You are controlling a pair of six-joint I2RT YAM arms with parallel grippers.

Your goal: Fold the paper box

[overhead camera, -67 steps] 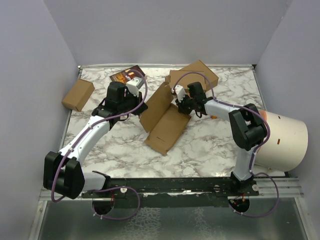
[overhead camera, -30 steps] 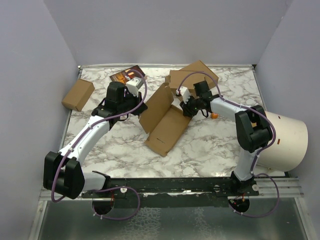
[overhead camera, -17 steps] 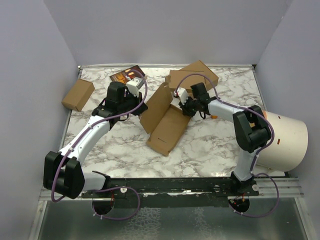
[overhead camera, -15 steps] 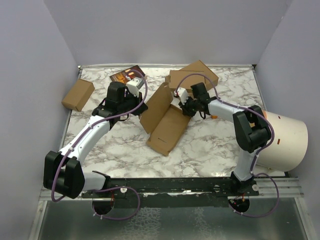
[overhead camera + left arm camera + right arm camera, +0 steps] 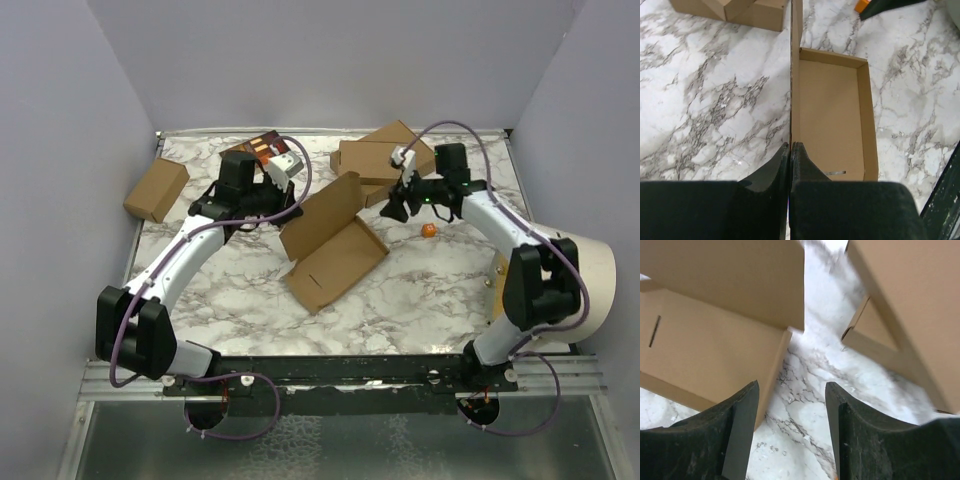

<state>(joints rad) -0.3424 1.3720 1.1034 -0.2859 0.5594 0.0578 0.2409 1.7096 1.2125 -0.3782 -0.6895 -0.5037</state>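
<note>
Looking down from above, you will find the paper box around the middle of the tabletop. Its shallow tray lies flat on the marble, and one long panel stands up along the side of the tray that faces the far-left corner.

Your left fingers are pinched together on the top edge of that upright panel. In the left wrist view the panel runs edge-on straight away from them. The tray lies open to its right, with low walls and a short slit at the end nearest the fingers.

Your right fingers are spread wide and hold nothing; only marble shows between them. In the overhead view they sit off the far-right end of the paper box, between it and the stacked pair of boxes by the far edge. The right wrist view puts a corner of the tray just to the left of the gap and the stacked boxes to the right. The tips are well clear of the tabletop.

A small orange object lies on the marble just beside the right fingers, toward the right edge. A small carton sits near the left edge, well apart from the paper box.
</note>
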